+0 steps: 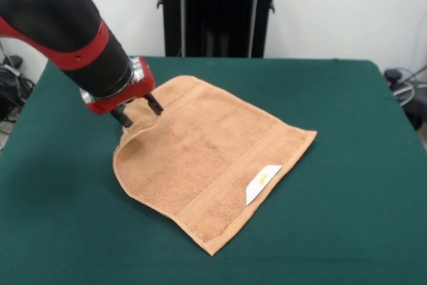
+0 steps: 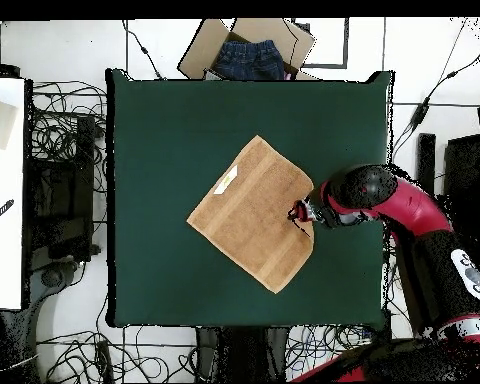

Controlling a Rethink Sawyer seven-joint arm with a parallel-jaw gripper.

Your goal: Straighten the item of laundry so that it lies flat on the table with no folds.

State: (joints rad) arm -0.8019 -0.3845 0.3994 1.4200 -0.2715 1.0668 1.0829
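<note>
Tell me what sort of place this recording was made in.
Most likely a robotics lab or test cell, not a home. A red and black arm works a towel on a green felt table, loose cables cover the floor around it, and a cardboard box of clothing sits beside the table.

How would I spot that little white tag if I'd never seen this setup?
Find the dark green table, then the tan towel lying on its middle. The white label sits between the woven band and the towel's edge farthest from the red-and-black gripper; it is the only white patch on the cloth.
</note>
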